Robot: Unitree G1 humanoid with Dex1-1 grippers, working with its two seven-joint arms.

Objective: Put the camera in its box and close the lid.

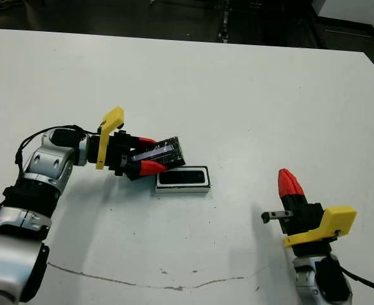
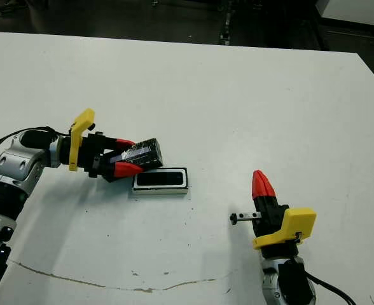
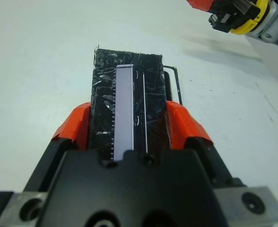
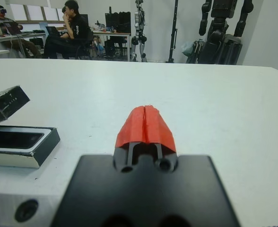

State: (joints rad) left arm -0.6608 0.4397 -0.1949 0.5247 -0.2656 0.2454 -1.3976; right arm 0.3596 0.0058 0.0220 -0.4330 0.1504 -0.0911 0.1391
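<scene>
The lid, a black crinkled slab with a pale strip, is clamped between the red fingers of my left gripper and held tilted just above the table. Its far end hangs over the left end of the box. The box lies open on the table, white-rimmed with a pale front side. The camera rests inside it, its glossy dark face up. My right gripper stands to the right of the box, apart from it, shut with nothing in it.
A thin dark crack line runs across the table near its front edge. Beyond the far edge, people sit at desks and humanoid robots stand.
</scene>
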